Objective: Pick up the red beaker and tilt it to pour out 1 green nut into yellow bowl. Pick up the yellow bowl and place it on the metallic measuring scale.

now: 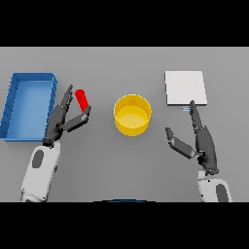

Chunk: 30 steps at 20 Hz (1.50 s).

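Observation:
A red beaker (81, 98) stands upright on the table, left of the yellow bowl (132, 115). My left hand (59, 118) is right beside it, fingers straight on its left and thumb reaching under its right side, not closed on it. The yellow bowl sits at the table's middle; no nut shows inside it. The metallic measuring scale (185, 88), a pale square plate, lies at the back right. My right hand (202, 138) is open in front of the scale, fingertips close to its near edge, thumb pointing toward the bowl.
A blue tray (30, 80) with raised walls sits at the far left, just behind and left of my left hand. Grey table (126, 165) stretches between my two arms in front of the bowl.

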{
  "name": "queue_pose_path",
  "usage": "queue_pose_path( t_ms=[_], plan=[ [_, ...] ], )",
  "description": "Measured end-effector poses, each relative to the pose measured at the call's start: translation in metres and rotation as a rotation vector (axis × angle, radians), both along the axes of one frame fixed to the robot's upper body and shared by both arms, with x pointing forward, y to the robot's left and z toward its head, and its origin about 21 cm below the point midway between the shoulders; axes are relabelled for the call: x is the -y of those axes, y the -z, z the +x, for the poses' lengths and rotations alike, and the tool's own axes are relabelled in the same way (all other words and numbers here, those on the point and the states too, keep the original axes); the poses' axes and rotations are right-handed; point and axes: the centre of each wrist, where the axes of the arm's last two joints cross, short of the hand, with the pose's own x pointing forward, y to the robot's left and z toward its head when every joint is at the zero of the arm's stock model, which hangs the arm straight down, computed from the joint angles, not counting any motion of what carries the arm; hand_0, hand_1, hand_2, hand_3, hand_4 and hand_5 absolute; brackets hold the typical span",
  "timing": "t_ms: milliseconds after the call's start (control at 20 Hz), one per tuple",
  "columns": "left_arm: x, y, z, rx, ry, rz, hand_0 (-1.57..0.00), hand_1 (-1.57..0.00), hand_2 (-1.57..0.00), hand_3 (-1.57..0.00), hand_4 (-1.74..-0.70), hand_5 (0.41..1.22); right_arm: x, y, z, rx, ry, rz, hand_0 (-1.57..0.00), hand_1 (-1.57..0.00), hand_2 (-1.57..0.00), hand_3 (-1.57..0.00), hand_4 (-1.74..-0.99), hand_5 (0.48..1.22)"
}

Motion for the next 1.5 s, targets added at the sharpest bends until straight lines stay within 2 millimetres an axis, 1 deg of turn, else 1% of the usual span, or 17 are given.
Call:
queue_pose_path(
  t_ms=[100, 350, 450, 550, 650, 750, 850, 900, 950, 1000, 1050, 1100, 1200, 1250, 1350, 1450, 1500],
  plan=[
    [0.004, 0.001, 0.008, -0.001, 0.003, -0.001, 0.00, 0.00, 0.00, 0.00, -1.29, 0.685, 0.000, 0.004, -0.005, -0.011, -0.001, 0.002, 0.00, 0.00, 0.00, 0.00, -1.269, 0.638],
    [0.013, 0.002, 0.026, -0.005, 0.013, 0.017, 0.00, 0.00, 0.00, 0.00, -1.29, 0.686, 0.004, -0.001, 0.000, 0.002, 0.010, 0.004, 0.00, 0.00, 0.00, 0.00, -1.267, 0.644],
    [0.014, 0.004, 0.033, -0.021, 0.012, 0.016, 0.00, 0.00, 0.00, 0.00, -1.29, 0.683, 0.001, 0.004, -0.004, -0.013, -0.001, 0.016, 0.00, 0.00, 0.00, 0.00, -1.269, 0.642],
    [0.019, 0.005, 0.040, -0.031, 0.020, 0.022, 0.00, 0.00, 0.00, 0.00, -1.29, 0.683, 0.003, 0.000, 0.000, -0.004, 0.009, 0.018, 0.00, 0.00, 0.00, 0.00, -1.265, 0.638],
    [0.016, 0.004, 0.043, -0.020, 0.026, 0.010, 0.00, 0.00, 0.00, 0.00, -1.31, 0.688, 0.000, 0.002, -0.006, -0.010, 0.009, 0.024, 0.00, 0.00, 0.00, 0.00, -1.269, 0.640],
    [0.022, 0.005, 0.047, -0.007, 0.034, -0.011, 0.00, 0.00, 0.00, 0.00, -1.33, 0.695, 0.005, 0.002, -0.006, -0.010, 0.016, 0.007, 0.00, 0.00, 0.00, 0.00, -1.264, 0.640],
    [0.025, 0.006, 0.049, 0.005, 0.035, -0.025, 0.00, 0.00, 0.00, 0.00, -1.35, 0.704, 0.003, -0.002, -0.001, -0.012, 0.023, 0.007, 0.00, 0.00, 0.00, 0.00, -1.261, 0.641],
    [0.021, 0.005, 0.051, 0.014, 0.022, -0.041, 0.00, -0.03, -0.07, -0.03, -1.38, 0.724, 0.005, -0.001, -0.003, -0.011, 0.020, -0.001, 0.00, 0.00, 0.00, 0.00, -1.259, 0.642],
    [0.021, 0.008, 0.051, 0.017, 0.009, -0.060, -0.12, -0.15, -0.18, -0.12, -1.41, 0.750, 0.005, 0.001, -0.004, -0.015, 0.016, 0.000, 0.00, 0.00, 0.00, 0.00, -1.260, 0.642],
    [0.024, 0.010, 0.053, 0.005, -0.005, -0.078, -0.29, -0.33, -0.36, -0.29, -1.45, 0.783, 0.004, 0.001, -0.005, -0.013, 0.016, 0.008, 0.00, 0.00, 0.00, 0.00, -1.258, 0.644],
    [0.029, 0.012, 0.054, -0.007, -0.010, -0.095, -0.44, -0.48, -0.52, -0.55, -1.45, 0.871, 0.000, 0.001, -0.005, -0.005, 0.010, 0.007, 0.00, 0.00, 0.00, 0.00, -1.257, 0.645],
    [0.028, 0.008, 0.057, -0.013, -0.033, -0.089, -0.66, -0.70, -0.73, -0.72, -1.50, 0.941, 0.002, 0.002, -0.004, -0.010, 0.017, 0.000, 0.00, 0.00, 0.00, 0.00, -1.255, 0.644],
    [0.031, 0.013, 0.057, -0.016, -0.041, -0.058, -0.99, -1.01, -1.03, -0.93, -1.57, 1.042, 0.003, 0.002, -0.006, -0.012, 0.024, 0.007, 0.00, 0.00, 0.00, 0.00, -1.254, 0.645],
    [0.031, 0.012, 0.057, -0.008, -0.027, -0.042, -1.11, -1.12, -1.14, -0.97, -1.60, 1.078, 0.002, 0.001, -0.005, -0.009, 0.021, 0.007, 0.00, 0.00, 0.00, 0.00, -1.252, 0.644],
    [0.035, 0.009, 0.058, -0.016, -0.001, -0.017, -1.27, -1.29, -1.30, -1.19, -1.54, 1.129, 0.002, 0.001, -0.003, -0.021, 0.025, 0.011, 0.00, 0.00, 0.00, 0.00, -1.254, 0.644],
    [0.036, 0.009, 0.057, -0.024, 0.006, -0.021, -1.38, -1.39, -1.40, -1.33, -1.51, 1.162, 0.002, 0.002, -0.003, -0.018, 0.029, 0.020, 0.00, 0.00, 0.00, 0.00, -1.257, 0.645],
    [0.040, 0.009, 0.057, -0.036, 0.005, -0.018, -1.42, -1.42, -1.43, -1.38, -1.55, 1.159, 0.003, 0.003, -0.003, -0.016, 0.028, 0.016, 0.00, 0.00, 0.00, 0.00, -1.258, 0.644]
  ],
)
